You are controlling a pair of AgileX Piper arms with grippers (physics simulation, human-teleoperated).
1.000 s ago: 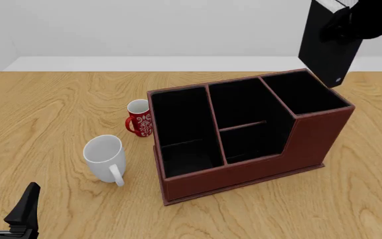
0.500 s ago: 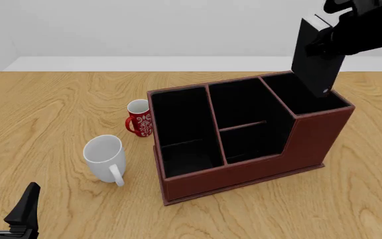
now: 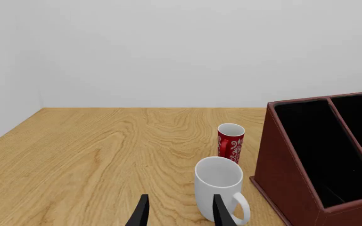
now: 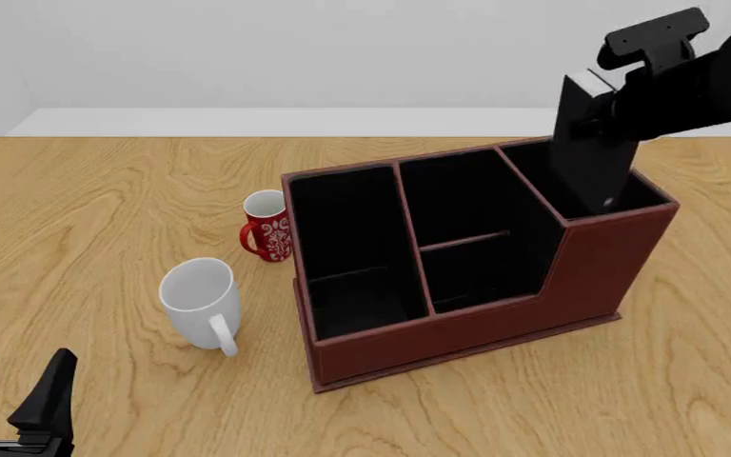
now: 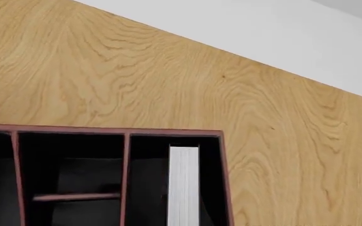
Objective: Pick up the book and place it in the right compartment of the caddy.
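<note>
The black book (image 4: 590, 143) stands almost upright, tilted a little, with its lower end inside the right compartment (image 4: 639, 193) of the reddish-brown caddy (image 4: 467, 328). My right gripper (image 4: 604, 103) is shut on the book's upper part. In the right wrist view the book's white page edge (image 5: 184, 186) shows inside the end bin of the caddy (image 5: 105, 130); my fingers do not show there. My left gripper (image 4: 16, 400) is open and empty at the near left of the table, far from the caddy (image 3: 288, 160); it also shows in the left wrist view (image 3: 179, 214).
A white mug (image 4: 201, 300) stands left of the caddy, with a small red patterned mug (image 4: 266, 227) behind it. Both show ahead of the left gripper: the white mug (image 3: 218, 186) close, the red mug (image 3: 231, 141) farther. The caddy's other compartments hold nothing.
My right gripper has come down and slightly left with the book. The book's lower end has gone from above the caddy's back right corner into the right compartment. The left arm is still.
</note>
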